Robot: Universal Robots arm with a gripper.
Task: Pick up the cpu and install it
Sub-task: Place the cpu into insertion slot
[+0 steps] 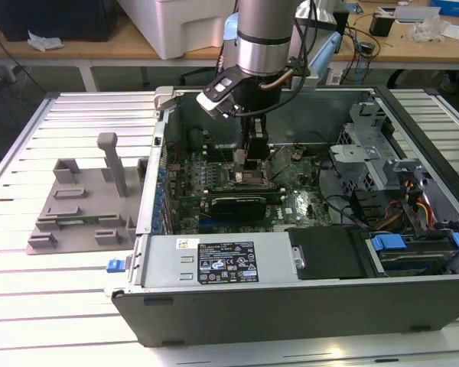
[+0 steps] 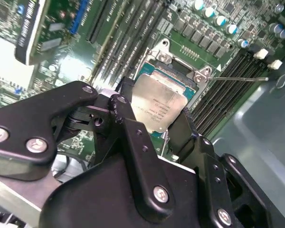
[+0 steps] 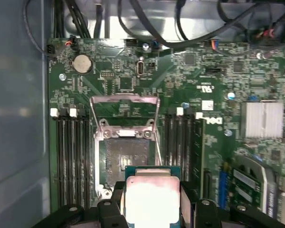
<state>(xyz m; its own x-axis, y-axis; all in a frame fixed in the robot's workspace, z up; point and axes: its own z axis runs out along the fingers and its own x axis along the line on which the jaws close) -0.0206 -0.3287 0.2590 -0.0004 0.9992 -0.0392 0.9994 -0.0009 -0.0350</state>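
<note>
- While the arm (image 1: 264, 38) reaches down into the open computer case (image 1: 291, 306) lying on the slatted bench (image 1: 61, 306), its fingers (image 1: 252, 149) hang low over the motherboard (image 1: 291, 202). The exterior view gives the whole setting but little of the grasp.
- Both wrist views supply that detail: the fingers (image 3: 113, 209) (image 2: 126, 116) are clenched on opposite edges of the cpu (image 3: 152, 197) (image 2: 159, 107), its silvery top facing up between them.
- First wrist view: the socket (image 3: 126, 159) lies just ahead of the fingers, its load plate (image 3: 126, 107) swung up and open, and the cpu's leading edge overlaps the socket's near side. Memory slots (image 3: 71, 156) flank the socket on both sides. A coin cell (image 3: 82, 63) and black cables (image 3: 133, 19) lie farther beyond.
- Second wrist view: seen on a slant, the cpu hangs over the socket (image 2: 180, 71), directly between the fingers. Whether it touches the socket cannot be told.
- Inside the case, a grey drive cage (image 1: 367, 145) stands well to the side of the fingers, toward the exterior view's right. A labelled power supply (image 1: 229, 264) runs along the near wall.
- Outside the case, well apart from the fingers at the exterior view's left, a grey plastic tray (image 1: 76, 206) rests on the bench.
</note>
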